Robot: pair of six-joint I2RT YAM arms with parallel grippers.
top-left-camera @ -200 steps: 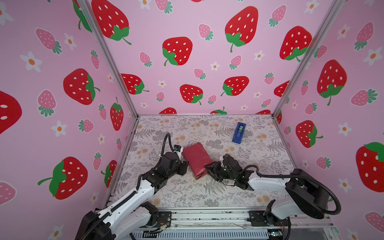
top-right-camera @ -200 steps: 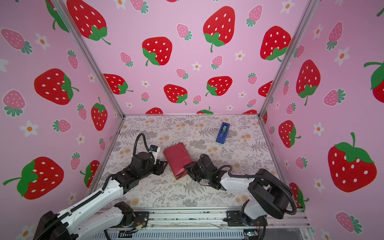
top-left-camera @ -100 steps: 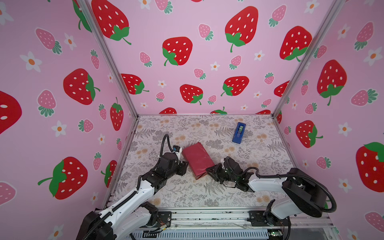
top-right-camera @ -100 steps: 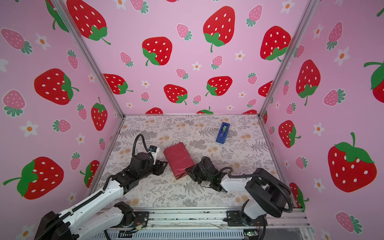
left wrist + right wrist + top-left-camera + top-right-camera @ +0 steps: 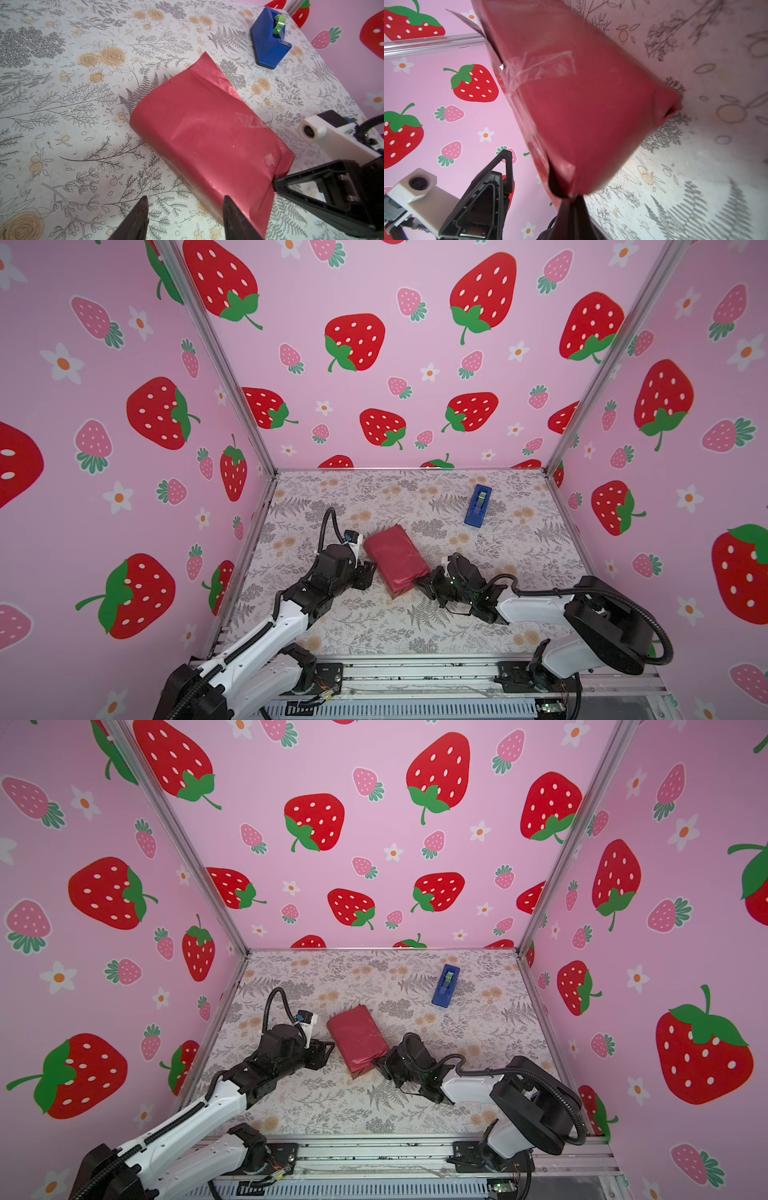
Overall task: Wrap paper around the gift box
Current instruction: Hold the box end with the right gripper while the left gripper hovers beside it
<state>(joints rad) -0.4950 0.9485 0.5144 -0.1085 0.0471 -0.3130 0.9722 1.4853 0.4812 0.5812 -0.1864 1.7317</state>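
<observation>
The paper [image 5: 395,560] [image 5: 357,1040], crimson red, is folded round a low block at the middle of the table, and clear tape [image 5: 249,122] [image 5: 539,66] holds its seam. The gift box itself is hidden under the paper. My right gripper [image 5: 419,583] [image 5: 378,1063] [image 5: 570,199] is shut on the paper's loose end at the package's near right corner. My left gripper [image 5: 368,572] [image 5: 328,1052] [image 5: 185,201] stands open at the package's near left side, one finger over the table and the other by the paper's edge, with nothing held.
A bright blue tape dispenser [image 5: 478,506] [image 5: 445,986] [image 5: 270,41] with a green roll stands at the back right of the floral table [image 5: 374,626]. Strawberry-patterned walls close the table on three sides. The far end of the paper [image 5: 207,66] sticks out, open and creased.
The right gripper's jaws have closed onto the paper end at the package's near right corner. The left gripper has stayed open in about the same place.
</observation>
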